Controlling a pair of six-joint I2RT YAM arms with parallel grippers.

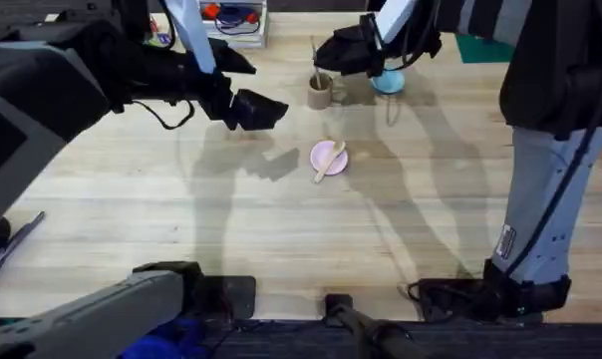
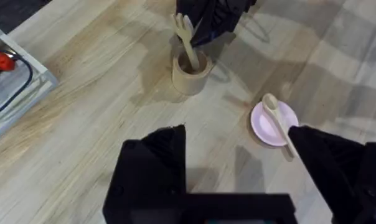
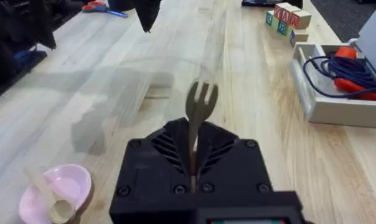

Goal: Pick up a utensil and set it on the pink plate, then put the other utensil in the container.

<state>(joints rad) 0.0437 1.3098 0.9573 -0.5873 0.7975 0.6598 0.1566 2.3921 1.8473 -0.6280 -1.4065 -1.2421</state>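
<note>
The table (image 1: 181,219) is carrying every item under inspection. The overhead view is giving the full layout: the left gripper (image 1: 266,108) is hovering above bare wood, well apart from the tableware, while the right gripper (image 1: 331,55) is sitting over the brown container (image 1: 320,92), with a light-blue plate (image 1: 389,82) lying just beside that cup. The white tray (image 3: 337,102), which the right wrist view is showing most clearly, is holding a blue cable and a red item.

The left wrist view is supplying detail that the overhead lacks: the fork (image 2: 187,38) is standing tines-up inside the container (image 2: 191,73), and the left fingers (image 2: 154,162) are standing spread with nothing between them. The right wrist view is showing the right jaws pressed together on the fork's (image 3: 198,118) handle.

The pink plate (image 1: 322,152) is lying near the table's middle. The spoon (image 1: 331,160) is resting diagonally across it, handle overhanging the rim.
</note>
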